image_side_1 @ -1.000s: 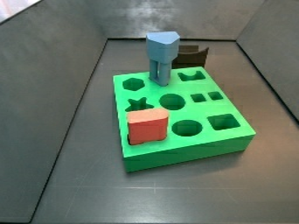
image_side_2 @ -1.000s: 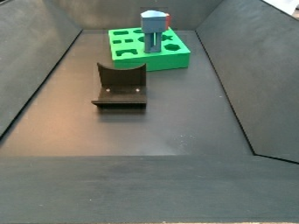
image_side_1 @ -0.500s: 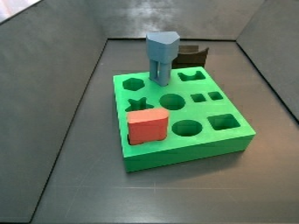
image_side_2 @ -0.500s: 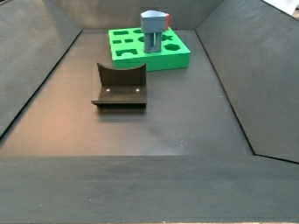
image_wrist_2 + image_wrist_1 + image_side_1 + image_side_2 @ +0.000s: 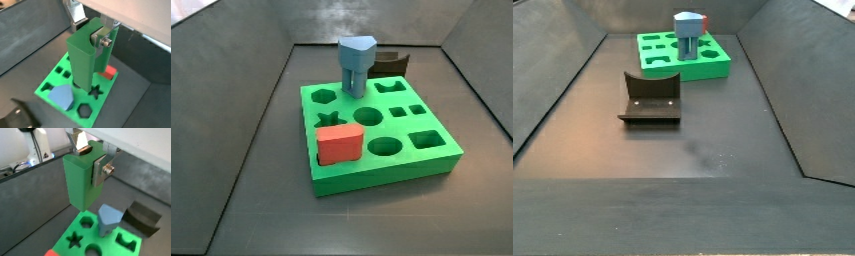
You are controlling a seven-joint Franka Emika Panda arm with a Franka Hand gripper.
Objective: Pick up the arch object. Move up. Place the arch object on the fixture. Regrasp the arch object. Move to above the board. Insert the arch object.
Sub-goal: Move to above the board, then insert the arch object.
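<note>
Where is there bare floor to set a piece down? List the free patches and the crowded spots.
Free: the wide dark floor in front of the fixture, and the strips between the board and the side walls. Crowded: the board's top, with the blue peg and red cube. The hand holds the arch object above the board.

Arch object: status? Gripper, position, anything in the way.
Gripper shut on arch object, held upright above the board. Not in either side view. Blue peg standing in board close below; red cube at board edge.

arch object (image 5: 81,180): upright in gripper (image 5: 89,158) jaws | above board (image 5: 57,79)
</note>
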